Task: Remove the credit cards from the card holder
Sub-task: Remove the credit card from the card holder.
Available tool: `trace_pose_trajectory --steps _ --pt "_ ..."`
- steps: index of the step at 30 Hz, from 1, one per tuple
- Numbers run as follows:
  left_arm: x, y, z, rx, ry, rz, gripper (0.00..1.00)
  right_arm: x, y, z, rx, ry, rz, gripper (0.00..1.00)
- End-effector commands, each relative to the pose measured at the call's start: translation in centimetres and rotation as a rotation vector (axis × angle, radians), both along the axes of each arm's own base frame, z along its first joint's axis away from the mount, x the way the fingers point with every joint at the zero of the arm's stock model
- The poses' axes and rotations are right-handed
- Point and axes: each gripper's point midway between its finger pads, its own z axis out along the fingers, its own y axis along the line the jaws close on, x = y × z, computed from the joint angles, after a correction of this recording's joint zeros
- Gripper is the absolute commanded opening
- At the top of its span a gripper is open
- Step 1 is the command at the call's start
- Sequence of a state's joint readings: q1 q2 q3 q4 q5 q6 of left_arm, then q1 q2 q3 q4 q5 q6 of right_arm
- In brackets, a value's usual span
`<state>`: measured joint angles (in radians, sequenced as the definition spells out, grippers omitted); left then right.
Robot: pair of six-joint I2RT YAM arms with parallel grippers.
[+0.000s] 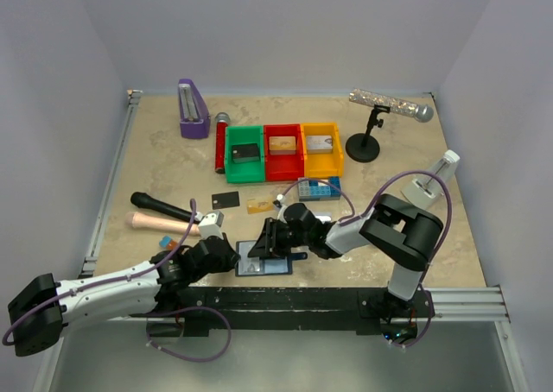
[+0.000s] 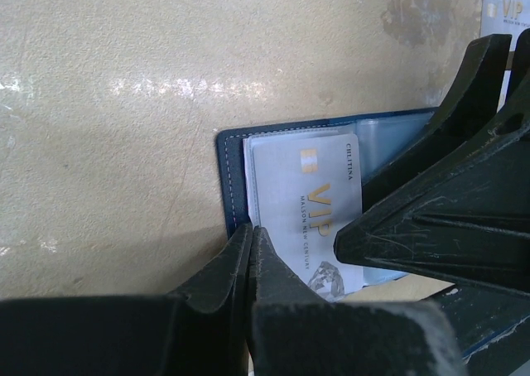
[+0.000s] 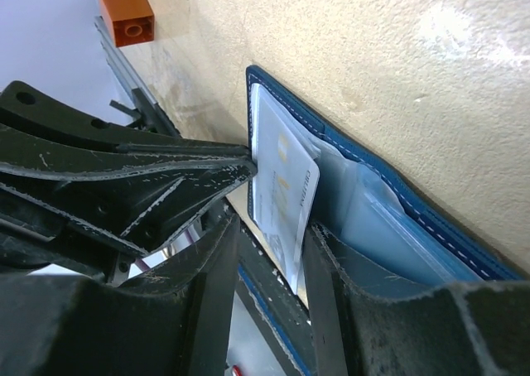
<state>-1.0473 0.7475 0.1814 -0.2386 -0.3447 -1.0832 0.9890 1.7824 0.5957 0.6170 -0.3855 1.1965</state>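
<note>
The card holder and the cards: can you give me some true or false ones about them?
1. The navy-blue folding card holder lies open on the beige stone-look table. True.
2. A silvery-grey plastic card printed with "VIP" sits in the holder. True.
3. The black plastic card is tucked inside the holder. False: it lies bare on the table, farther from the arms than the holder.
4. The left end effector has its fingers spread wide. False: the fingers are closed together, right at the holder's edge.
5. The gold-tan plastic card lies on the table beside the black one. True.
</note>
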Motion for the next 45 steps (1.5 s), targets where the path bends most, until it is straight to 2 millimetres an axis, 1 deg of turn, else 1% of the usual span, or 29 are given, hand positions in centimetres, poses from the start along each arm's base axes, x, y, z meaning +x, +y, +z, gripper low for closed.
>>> trace_pose_trajectory --steps 1,10,15,18,23,24,29,30,33,34,35,37,45 --pt "-0.9 1.1 -1.9 0.051 0.054 0.006 0.0 0.5 0.8 1.1 0.071 -0.033 -0.007 0.4" --pt "-0.9 1.1 -2.0 0.044 0.055 0.01 0.0 0.1 2.1 1.7 0.128 -0.018 0.053 0.4" --pt "-1.0 1.1 -1.9 0.044 0.055 0.01 0.0 -0.1 2.5 1.6 0.133 -0.008 0.076 0.4" --pt "-0.9 1.2 -1.9 0.047 0.055 0.013 0.0 -0.2 2.4 1.7 0.133 -0.01 0.077 0.4" --pt "-0.9 1.6 -1.9 0.059 0.058 0.033 0.0 -0.3 1.6 1.8 0.102 -0.021 0.07 0.4" --pt "-0.9 1.7 -1.9 0.063 0.06 0.035 0.01 -0.4 1.4 1.8 0.093 -0.029 0.074 0.4" --pt "-0.8 1.8 -1.7 0.064 0.055 0.047 0.14 -0.5 0.8 1.9 0.066 -0.043 0.078 0.39" --pt "-0.8 1.9 -1.6 0.065 0.054 0.048 0.15 -0.5 0.7 1.8 0.06 -0.041 0.075 0.39" --pt "-0.8 1.9 -1.7 0.068 0.054 0.051 0.16 -0.5 0.6 1.9 0.057 -0.046 0.077 0.38" --pt "-0.7 1.9 -1.6 0.065 0.054 0.052 0.15 -0.6 0.5 1.9 0.054 -0.046 0.078 0.38" --pt "-0.8 2.0 -1.7 0.071 0.057 0.052 0.09 -0.7 0.4 1.9 0.048 -0.045 0.078 0.38" --pt "-0.8 2.0 -1.7 0.07 0.057 0.054 0.01 -0.7 0.3 2.0 0.044 -0.051 0.081 0.37" --pt "-0.7 2.4 -2.1 0.085 0.058 0.079 0.0 -0.8 -0.2 2.0 0.037 -0.059 0.072 0.34"
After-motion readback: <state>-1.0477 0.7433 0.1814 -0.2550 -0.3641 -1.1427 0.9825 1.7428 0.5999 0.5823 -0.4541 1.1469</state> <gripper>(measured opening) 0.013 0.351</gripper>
